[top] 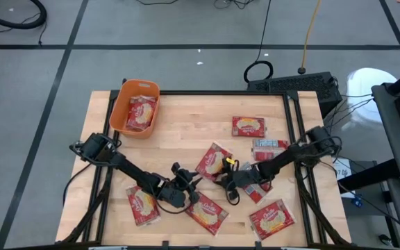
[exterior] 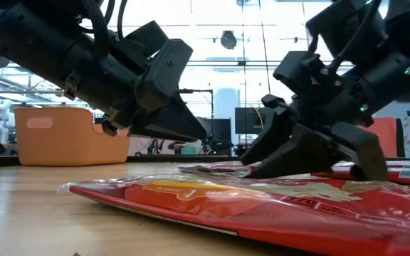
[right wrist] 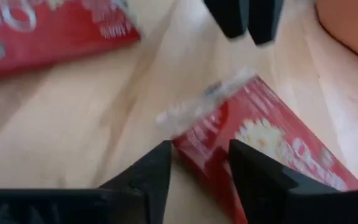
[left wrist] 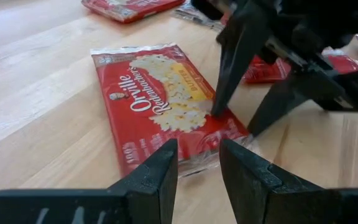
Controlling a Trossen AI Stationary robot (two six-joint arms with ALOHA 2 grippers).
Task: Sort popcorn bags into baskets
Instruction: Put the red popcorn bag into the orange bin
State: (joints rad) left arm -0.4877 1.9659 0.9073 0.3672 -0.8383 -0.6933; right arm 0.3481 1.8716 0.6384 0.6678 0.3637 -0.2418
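Popcorn bags, flat red plastic packets printed with a cream-yellow oval, are being shown scattered over a pale wooden table (top: 186, 125), seen from above. One rectangular orange plastic basket (top: 135, 109) is being shown at the table's far left corner, with at least one packet already lying in it. Two dark arms are being brought together near the front middle of the table. The left gripper (top: 189, 186) is being held low beside a packet lying between the two arms (left wrist: 166, 102), its fingers slightly apart and closed on nothing. The right gripper (top: 229, 185) is being held just across from it, its two dark fingers spread apart, one tip appearing to rest on the packet's near end; nothing is being clamped by it.

The step in hand is judged to be the pick-up of this middle packet. To be done well, one finger should be slid under the crinkled clear seam at the packet's edge while the other is lowered onto the top face, since a flat bag on wood is offering little to pinch. The two grippers are being crowded close together, so only one should be closed on the bag while the other is kept clear. The bag is likely to sag once lifted and should be carried high over the basket's rim
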